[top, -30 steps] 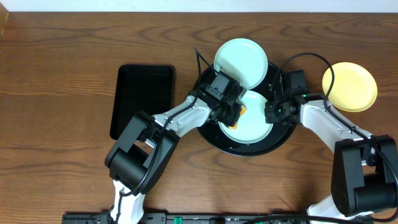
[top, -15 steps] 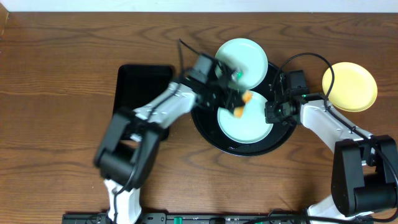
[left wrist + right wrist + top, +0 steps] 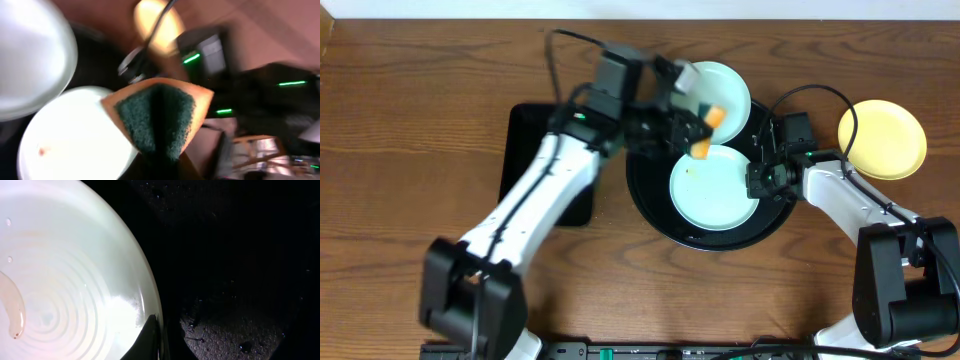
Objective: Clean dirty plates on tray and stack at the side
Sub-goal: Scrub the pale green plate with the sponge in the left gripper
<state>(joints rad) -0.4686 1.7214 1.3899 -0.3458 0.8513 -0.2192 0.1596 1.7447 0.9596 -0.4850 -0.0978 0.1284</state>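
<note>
Mid-scrub, with left gripper (image 3: 705,130) clamped on sponge (image 3: 157,117) above the near mint plate (image 3: 713,192) in the tray (image 3: 646,198), right gripper (image 3: 757,181) pinching its rim; next, likely lowering squarely onto the brown smudge (image 3: 41,150).

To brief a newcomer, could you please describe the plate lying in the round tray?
Find the round black tray. One mint plate lies flat inside it, its edge in the right pincer. The other mint plate straddles the far rim; the yellow one sits off the tray.

table (image 3: 410,120): brown wood | on it: round black tray (image 3: 655,215), rectangular black tray (image 3: 525,160), yellow plate (image 3: 882,139)
</note>
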